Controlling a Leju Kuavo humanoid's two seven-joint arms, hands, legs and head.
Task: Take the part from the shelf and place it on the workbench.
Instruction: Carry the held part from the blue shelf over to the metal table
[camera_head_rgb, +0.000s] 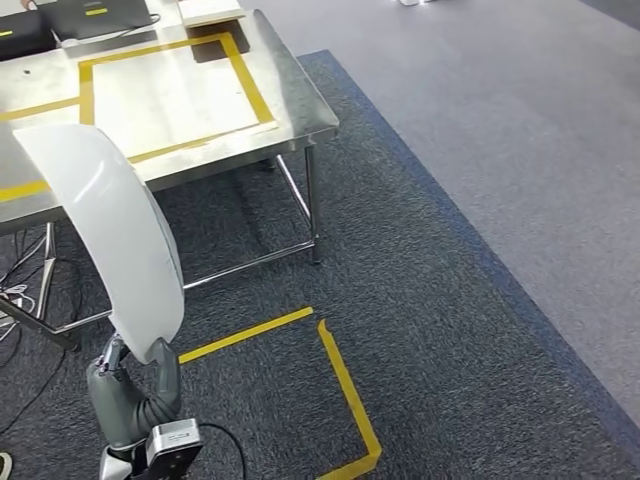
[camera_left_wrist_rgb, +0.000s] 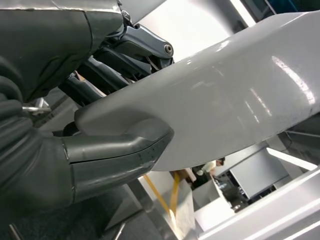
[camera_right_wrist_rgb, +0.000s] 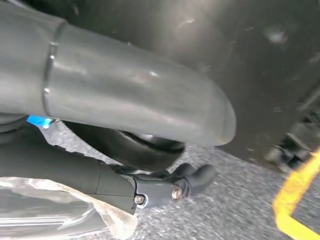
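Note:
The part (camera_head_rgb: 113, 230) is a long, curved white panel. My left hand (camera_head_rgb: 136, 405) grips its lower end at the bottom left of the head view and holds it upright, so its top overlaps the near edge of the steel workbench (camera_head_rgb: 294, 95). In the left wrist view the thumb (camera_left_wrist_rgb: 113, 155) presses one face of the glossy part (camera_left_wrist_rgb: 226, 100) and the dark fingers wrap behind it. My right hand (camera_right_wrist_rgb: 132, 125) hangs over the carpet, thumb and fingers apart, with nothing in it.
Yellow tape frames a rectangle (camera_head_rgb: 249, 75) on the workbench top, and black cases (camera_head_rgb: 75, 15) sit at its far side. Cables (camera_head_rgb: 15, 290) trail under the bench. A yellow tape corner (camera_head_rgb: 343, 385) marks the dark carpet. A person (camera_left_wrist_rgb: 211, 167) stands far off.

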